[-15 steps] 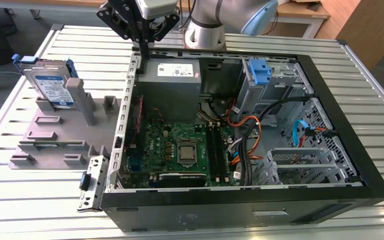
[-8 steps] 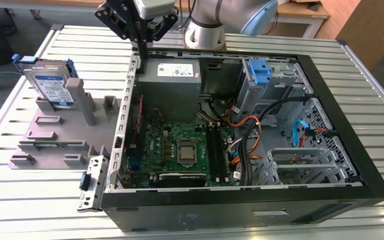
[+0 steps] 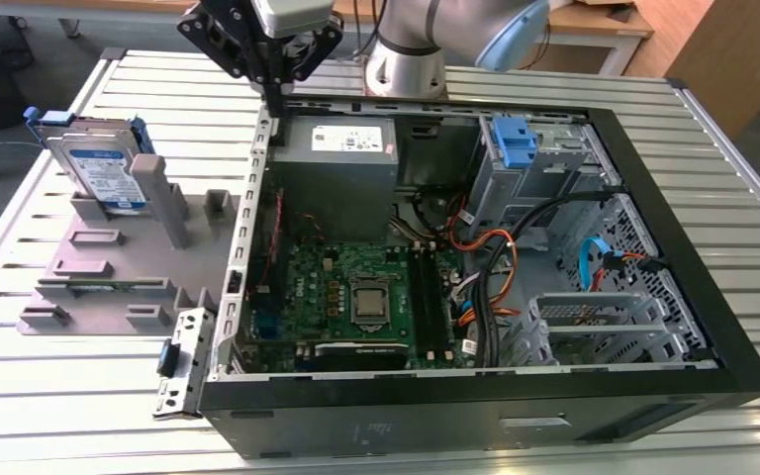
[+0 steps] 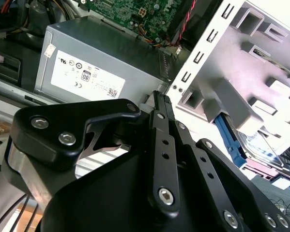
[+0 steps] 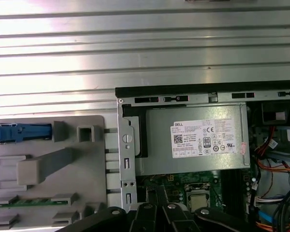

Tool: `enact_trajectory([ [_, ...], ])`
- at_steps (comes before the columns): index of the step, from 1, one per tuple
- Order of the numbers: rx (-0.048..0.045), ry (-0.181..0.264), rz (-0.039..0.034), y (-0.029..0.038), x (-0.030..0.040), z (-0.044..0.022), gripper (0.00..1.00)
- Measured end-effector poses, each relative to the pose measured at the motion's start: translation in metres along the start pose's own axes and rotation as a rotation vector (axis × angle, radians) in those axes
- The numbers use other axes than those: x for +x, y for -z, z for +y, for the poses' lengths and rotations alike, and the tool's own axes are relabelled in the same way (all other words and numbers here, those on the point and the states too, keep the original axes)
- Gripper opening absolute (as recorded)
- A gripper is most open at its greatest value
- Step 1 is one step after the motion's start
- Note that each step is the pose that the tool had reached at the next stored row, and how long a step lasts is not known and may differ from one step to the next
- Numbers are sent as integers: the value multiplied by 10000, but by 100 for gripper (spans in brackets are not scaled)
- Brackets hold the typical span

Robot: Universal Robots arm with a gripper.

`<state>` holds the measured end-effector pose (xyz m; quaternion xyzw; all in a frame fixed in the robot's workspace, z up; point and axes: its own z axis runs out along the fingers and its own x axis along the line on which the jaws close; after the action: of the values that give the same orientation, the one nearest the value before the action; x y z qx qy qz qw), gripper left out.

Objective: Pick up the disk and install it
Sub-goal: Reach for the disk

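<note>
Blue plastic frames the disk (image 3: 100, 163), which stands on edge in a slot of the grey holder (image 3: 103, 287) on the table (image 3: 50, 416), to the exterior view's left of the open computer case (image 3: 486, 416). The end effector (image 3: 278, 97) hangs over the case's rear wall, near the grey power supply (image 3: 340, 139) and well apart from the disk. Its fingers are drawn together and grip nothing.

The step in hand looks to be the reach for the disk. To do it well, the fingers should spread wider than the disk is thick before they descend. They should come down from straight above, lined up with its flat faces. A grey post (image 3: 155, 198) stands just beside the disk, so the approach should keep clear of it. The lift is best taken straight along the slot, so the carrier does not bind.
</note>
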<state>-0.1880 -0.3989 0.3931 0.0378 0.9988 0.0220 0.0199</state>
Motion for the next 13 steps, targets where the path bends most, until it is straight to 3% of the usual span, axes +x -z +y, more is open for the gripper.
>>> enact_trajectory([
  [13,0,1,0,3,67,-5,11],
])
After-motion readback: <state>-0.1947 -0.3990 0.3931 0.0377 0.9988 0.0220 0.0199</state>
